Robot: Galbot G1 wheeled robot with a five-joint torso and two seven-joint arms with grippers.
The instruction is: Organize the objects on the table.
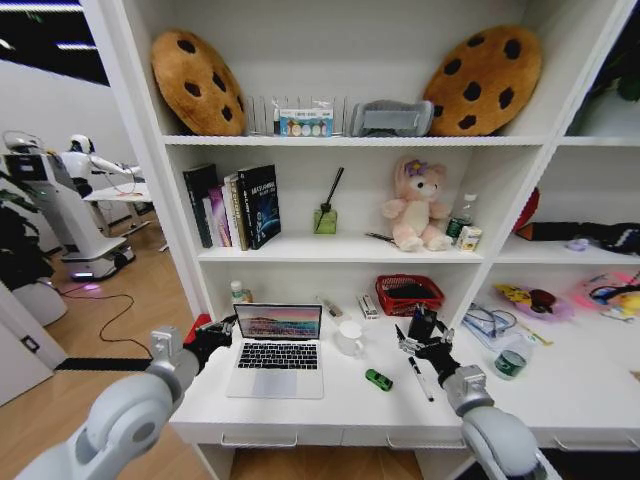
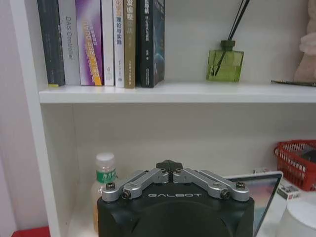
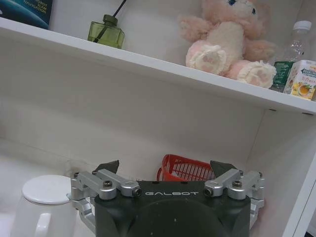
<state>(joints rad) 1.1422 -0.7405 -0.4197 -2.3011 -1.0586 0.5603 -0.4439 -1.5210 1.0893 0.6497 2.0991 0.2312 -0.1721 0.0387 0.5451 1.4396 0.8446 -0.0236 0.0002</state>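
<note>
White shelving rises behind the bench (image 1: 350, 405), where a laptop (image 1: 276, 352), toy car (image 1: 378, 380) and pen (image 1: 420, 379) lie mid-surface. Right tool (image 1: 421, 334) hovers spread above the pen; left tool (image 1: 213, 338), pinched empty, could clip the laptop's screen.

White table (image 1: 300, 405) under a silver laptop (image 1: 277, 352) with black keys and a pink-blue screen; the tiny toy car (image 1: 378, 379) is bright green. The basket (image 1: 409, 294) is red, the diffuser bottle (image 1: 326, 219) olive green — brown, dark-spotted cookie cushions (image 1: 197, 82) sit above a pink plush bear (image 1: 415, 206).
</note>
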